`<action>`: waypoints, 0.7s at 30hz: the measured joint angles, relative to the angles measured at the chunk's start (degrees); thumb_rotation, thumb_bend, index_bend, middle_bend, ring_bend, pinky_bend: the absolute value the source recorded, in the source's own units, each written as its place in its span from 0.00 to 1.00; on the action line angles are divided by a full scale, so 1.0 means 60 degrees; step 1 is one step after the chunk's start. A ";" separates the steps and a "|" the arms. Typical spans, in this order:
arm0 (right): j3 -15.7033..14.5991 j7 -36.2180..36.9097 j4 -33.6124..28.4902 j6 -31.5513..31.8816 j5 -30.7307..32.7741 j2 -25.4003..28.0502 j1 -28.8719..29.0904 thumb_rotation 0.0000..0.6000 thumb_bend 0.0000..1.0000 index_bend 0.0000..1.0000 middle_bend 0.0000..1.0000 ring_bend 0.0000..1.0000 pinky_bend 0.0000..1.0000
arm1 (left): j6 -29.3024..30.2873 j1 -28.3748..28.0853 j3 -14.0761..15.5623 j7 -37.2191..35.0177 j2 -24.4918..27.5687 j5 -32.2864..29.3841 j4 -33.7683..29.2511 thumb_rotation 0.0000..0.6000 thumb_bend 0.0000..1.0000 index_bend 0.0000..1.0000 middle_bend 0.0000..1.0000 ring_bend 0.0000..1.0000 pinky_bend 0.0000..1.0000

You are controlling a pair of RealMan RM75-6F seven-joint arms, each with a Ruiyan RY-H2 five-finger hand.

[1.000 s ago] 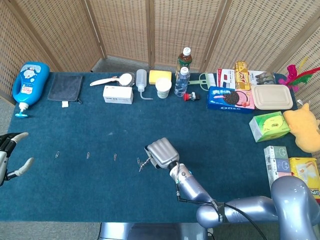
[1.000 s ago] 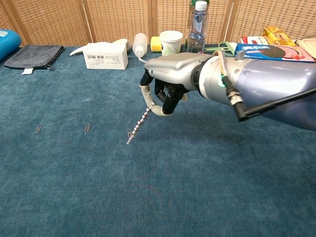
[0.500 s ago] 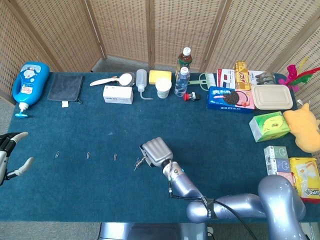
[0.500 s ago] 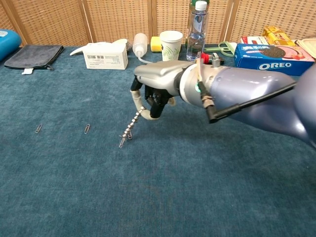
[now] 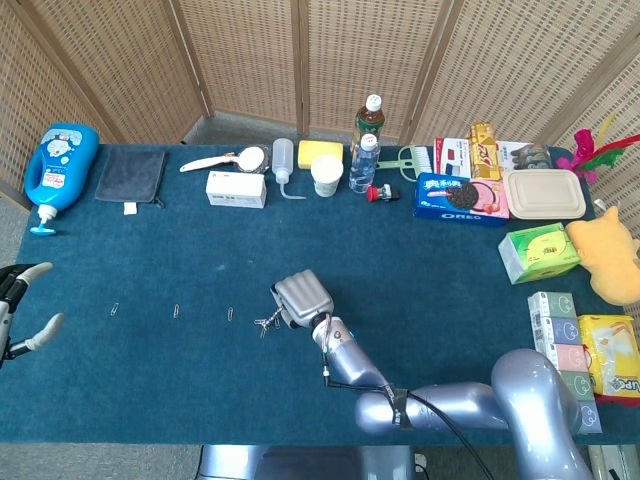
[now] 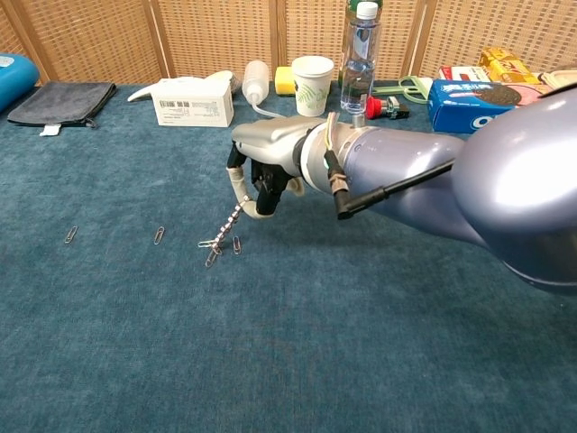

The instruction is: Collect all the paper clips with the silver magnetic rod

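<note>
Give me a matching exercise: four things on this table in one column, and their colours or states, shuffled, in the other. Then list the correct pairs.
Things:
1. right hand
2. left hand
3. soap bottle
4. pouch

States:
A. blue, lying at the far left corner
B. holds the silver magnetic rod
C. dark grey, flat on the cloth
D. holds nothing, fingers apart

Pairs: 1-B, 2-D, 3-A, 4-C
</note>
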 measured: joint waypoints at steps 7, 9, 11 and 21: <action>-0.0098 0.0135 0.0029 -0.0122 0.0058 0.0149 -0.0031 1.00 0.51 0.65 0.82 0.83 0.64 | -0.0005 0.0013 0.0009 0.0014 0.0011 -0.0012 -0.0018 0.10 0.36 0.17 0.21 0.16 0.15; -0.0146 0.0179 0.0006 -0.0128 0.0022 0.0197 -0.0056 1.00 0.51 0.65 0.82 0.83 0.64 | 0.0000 0.0004 0.0000 0.0026 0.0016 -0.0002 -0.0038 0.10 0.36 0.17 0.21 0.16 0.15; -0.0177 0.0217 -0.0008 -0.0130 0.0004 0.0224 -0.0073 1.00 0.51 0.64 0.81 0.83 0.64 | 0.0003 -0.0003 -0.0008 0.0033 0.0018 0.0001 -0.0055 0.10 0.36 0.17 0.21 0.16 0.15; -0.0347 0.0446 0.0049 -0.0275 -0.0164 0.0296 -0.0131 1.00 0.51 0.54 0.72 0.78 0.63 | 0.0005 -0.0026 -0.0018 0.0100 0.0038 0.0033 -0.0111 0.10 0.36 0.17 0.21 0.16 0.15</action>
